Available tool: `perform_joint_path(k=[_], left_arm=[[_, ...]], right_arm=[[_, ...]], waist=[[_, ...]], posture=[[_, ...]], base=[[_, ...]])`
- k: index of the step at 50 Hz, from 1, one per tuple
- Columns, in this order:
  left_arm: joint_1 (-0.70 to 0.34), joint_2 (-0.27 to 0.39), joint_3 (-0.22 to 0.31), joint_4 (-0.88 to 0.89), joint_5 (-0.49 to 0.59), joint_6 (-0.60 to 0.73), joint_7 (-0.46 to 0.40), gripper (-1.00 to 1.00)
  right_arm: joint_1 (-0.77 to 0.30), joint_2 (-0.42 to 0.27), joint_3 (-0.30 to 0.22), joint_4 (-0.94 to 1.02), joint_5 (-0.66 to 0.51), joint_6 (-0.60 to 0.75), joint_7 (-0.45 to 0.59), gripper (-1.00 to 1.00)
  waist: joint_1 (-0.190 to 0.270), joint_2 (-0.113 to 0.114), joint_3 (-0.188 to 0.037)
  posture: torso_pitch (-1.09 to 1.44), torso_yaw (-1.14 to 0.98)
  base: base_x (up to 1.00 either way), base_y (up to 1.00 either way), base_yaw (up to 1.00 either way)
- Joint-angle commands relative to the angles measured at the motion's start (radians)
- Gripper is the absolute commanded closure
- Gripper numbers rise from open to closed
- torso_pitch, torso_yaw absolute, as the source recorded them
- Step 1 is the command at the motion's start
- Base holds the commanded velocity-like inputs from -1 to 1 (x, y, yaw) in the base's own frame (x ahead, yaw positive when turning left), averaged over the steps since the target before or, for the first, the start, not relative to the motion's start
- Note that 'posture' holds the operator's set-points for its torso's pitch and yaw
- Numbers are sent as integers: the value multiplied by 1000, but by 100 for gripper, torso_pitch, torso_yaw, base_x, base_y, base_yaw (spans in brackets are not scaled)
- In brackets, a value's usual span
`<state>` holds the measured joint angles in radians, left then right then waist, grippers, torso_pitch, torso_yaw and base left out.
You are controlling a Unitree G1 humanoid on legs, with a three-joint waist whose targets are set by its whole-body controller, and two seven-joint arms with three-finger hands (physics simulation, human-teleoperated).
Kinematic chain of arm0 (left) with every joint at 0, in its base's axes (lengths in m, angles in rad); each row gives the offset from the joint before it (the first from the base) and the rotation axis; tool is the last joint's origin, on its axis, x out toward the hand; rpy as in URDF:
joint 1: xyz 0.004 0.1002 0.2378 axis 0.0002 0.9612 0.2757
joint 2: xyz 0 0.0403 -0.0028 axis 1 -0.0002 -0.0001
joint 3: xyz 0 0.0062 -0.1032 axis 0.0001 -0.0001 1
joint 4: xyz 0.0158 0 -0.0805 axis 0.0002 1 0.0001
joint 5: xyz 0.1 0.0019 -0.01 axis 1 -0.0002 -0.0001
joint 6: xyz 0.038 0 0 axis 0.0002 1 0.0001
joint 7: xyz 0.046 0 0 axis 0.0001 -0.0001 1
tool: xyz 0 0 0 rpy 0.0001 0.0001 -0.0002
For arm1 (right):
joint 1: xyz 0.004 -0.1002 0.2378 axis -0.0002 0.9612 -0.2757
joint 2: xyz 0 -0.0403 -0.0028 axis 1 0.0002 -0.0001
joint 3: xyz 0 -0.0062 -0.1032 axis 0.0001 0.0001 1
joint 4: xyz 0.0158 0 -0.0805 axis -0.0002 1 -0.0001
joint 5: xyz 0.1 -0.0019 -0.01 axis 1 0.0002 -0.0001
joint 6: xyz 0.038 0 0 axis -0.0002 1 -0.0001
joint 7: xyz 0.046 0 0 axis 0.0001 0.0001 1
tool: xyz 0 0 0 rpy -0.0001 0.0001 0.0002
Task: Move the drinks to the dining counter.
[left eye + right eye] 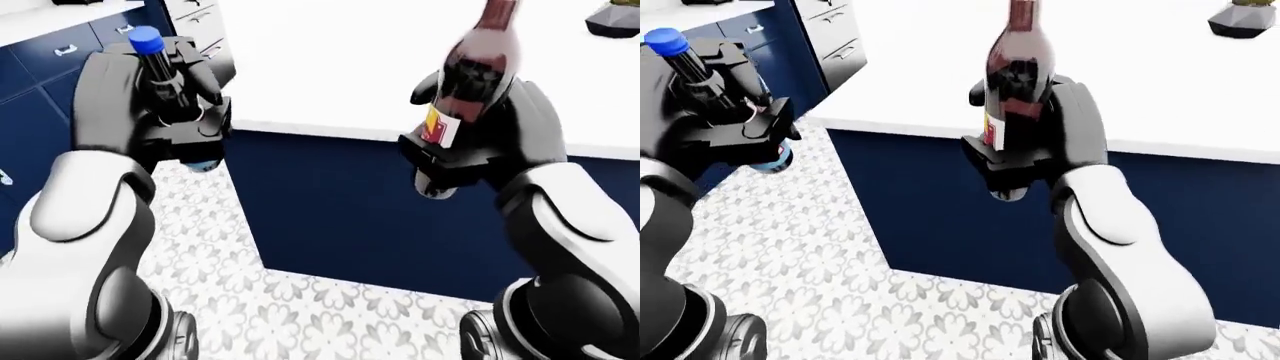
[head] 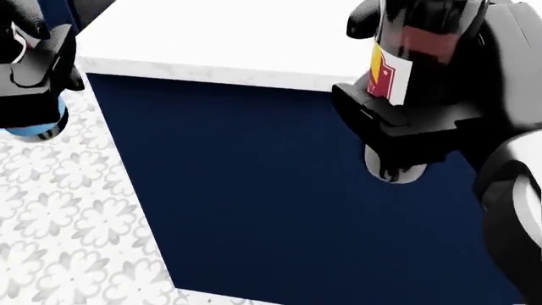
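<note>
White-topped surface (image 1: pixel 330 67) with navy side panel (image 2: pixel 279 190) ahead; its corner lies between the two arms. Dark object (image 1: pixel 1243 18) sits near the surface's far right edge. Navy drawer cabinets (image 1: pixel 60 52) at upper left; grey floral tile floor (image 1: pixel 810 247). Right robot hand (image 1: pixel 1025 161) closed round wine bottle (image 1: pixel 1018 67), upright, held in front of the surface's near edge. Left robot hand (image 1: pixel 165 112) grips blue-capped bottle (image 1: pixel 152 56), over the floor, off the surface.

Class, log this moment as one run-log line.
left hand: shut on blue-capped bottle | right hand: shut on wine bottle | white counter: ahead, drinks not yet set down
</note>
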<state>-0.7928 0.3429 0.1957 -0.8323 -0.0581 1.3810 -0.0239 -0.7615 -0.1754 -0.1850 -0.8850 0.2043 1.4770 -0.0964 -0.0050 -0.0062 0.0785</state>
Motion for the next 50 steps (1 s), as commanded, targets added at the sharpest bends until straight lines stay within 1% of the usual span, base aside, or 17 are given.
perform_joint_path(k=[1, 9, 12, 13, 14, 16, 21, 25, 26, 28, 32, 34, 35, 38, 39, 43, 50], left_arm=[[-46, 14, 15, -32, 14, -37, 12, 100], [-53, 12, 12, -28, 20, -39, 7, 100], [-49, 9, 11, -32, 23, -40, 4, 100], [-49, 8, 11, -33, 23, -40, 4, 100], [-51, 9, 10, -39, 24, -32, 3, 100], [-52, 10, 12, -42, 25, -28, 1, 100], [-59, 11, 12, -41, 28, -24, -2, 100], [-50, 7, 7, -37, 31, -37, -2, 100], [-50, 6, 6, -37, 32, -37, -2, 100], [-46, 6, 9, -37, 33, -40, -4, 100], [-40, 5, 13, -36, 34, -45, -6, 100], [-36, 5, 15, -38, 34, -47, -7, 100], [-35, 5, 16, -38, 35, -48, -7, 100], [-35, 7, 19, -38, 34, -47, -9, 100], [-34, 7, 21, -39, 33, -47, -10, 100], [-32, 8, 24, -42, 32, -46, -10, 100], [-30, 7, 22, -42, 31, -49, -7, 100]], right_arm=[[-50, -5, -5, -48, 5, -89, -13, 100], [-48, -12, -15, -51, 27, -95, -31, 100], [-53, -17, -18, -56, 40, -96, -38, 100], [-54, -17, -19, -57, 42, -93, -40, 100], [-54, -18, -21, -58, 45, -93, -42, 100], [-54, -20, -23, -61, 51, -93, -46, 100], [-61, -27, -27, -61, 64, -83, -55, 100], [-62, -31, -29, -58, 72, -80, -61, 100], [-60, -31, -29, -57, 73, -82, -63, 100], [-58, -31, -28, -56, 76, -86, -65, 100], [-57, -32, -25, -56, 82, -93, -71, 100], [-60, -33, -26, -56, 85, -91, -75, 100], [-62, -33, -27, -56, 87, -92, -76, 100], [-62, -32, -27, -57, 92, -93, -81, 100], [-63, -32, -27, -58, 94, -91, -83, 100], [-60, -33, -29, -57, 100, -96, -85, 100], [-58, -35, -32, -54, 113, -94, -96, 100]], waist=[[10, -26, -31], [-6, 20, -28], [-16, 72, -35], [-17, 103, -58], [-9, 79, -60], [-9, 90, -44], [3, 44, -56], [4, -28, -61], [6, -12, -74], [6, -41, -48], [0, -16, -59], [-6, -10, -16], [-8, -2, -14], [-17, 67, -35], [-21, 39, -31], [-3, 11, -40], [11, -1, -45]], posture=[[0, 0], [0, 0], [0, 0], [0, 0], [0, 0], [0, 0], [0, 0], [0, 0], [0, 0], [0, 0], [0, 0], [0, 0], [0, 0], [0, 0], [0, 0], [0, 0], [0, 0]], base=[[45, 0, 0], [47, 0, 0], [42, 0, 0], [32, 0, 0], [29, 0, 0], [22, 0, 0], [9, 0, 0], [8, 0, 0], [7, 0, 0], [7, 0, 0], [7, 0, 0], [1, 0, 0], [0, 0, 0], [0, 0, 0], [0, 0, 0], [0, 0, 0], [0, 0, 0]])
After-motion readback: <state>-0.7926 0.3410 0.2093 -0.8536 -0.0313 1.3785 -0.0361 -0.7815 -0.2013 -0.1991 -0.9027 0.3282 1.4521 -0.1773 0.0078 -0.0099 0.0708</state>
